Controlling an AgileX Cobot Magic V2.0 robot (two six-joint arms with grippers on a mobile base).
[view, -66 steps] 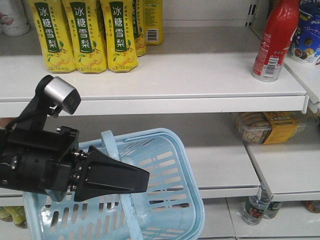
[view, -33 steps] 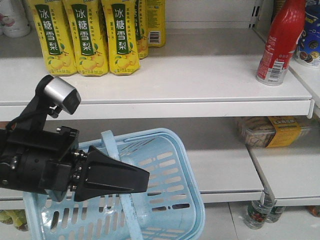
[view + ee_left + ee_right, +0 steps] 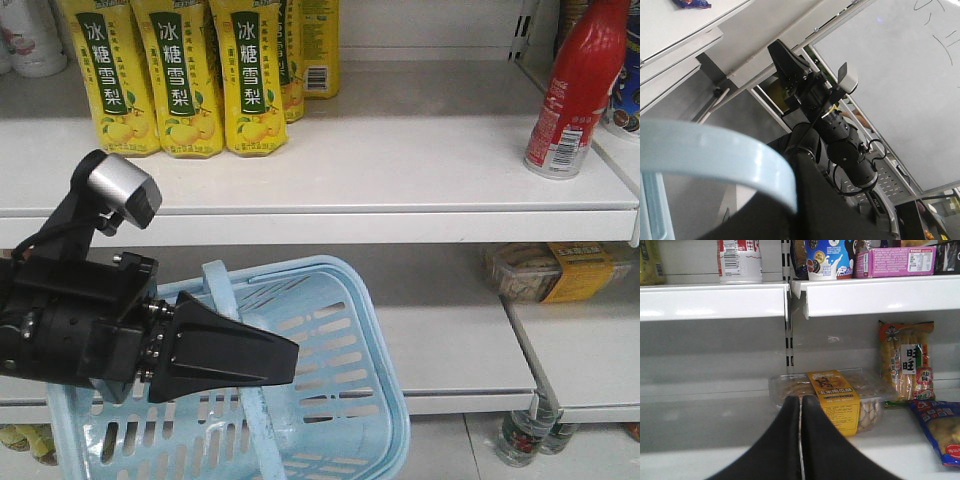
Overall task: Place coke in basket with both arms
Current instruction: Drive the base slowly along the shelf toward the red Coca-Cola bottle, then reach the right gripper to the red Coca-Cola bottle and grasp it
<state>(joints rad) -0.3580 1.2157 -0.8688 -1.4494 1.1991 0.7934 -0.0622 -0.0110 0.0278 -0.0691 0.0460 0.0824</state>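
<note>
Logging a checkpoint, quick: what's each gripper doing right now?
Left gripper: closed on the basket handle.
Right gripper: closed, holding nothing.

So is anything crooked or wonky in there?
Yes, the basket is tipped at a slant, not level. It seems to hang by its handle from the left pincer, so one side dips. The coke stands straight on the top shelf, and nothing looks spilled.
</note>
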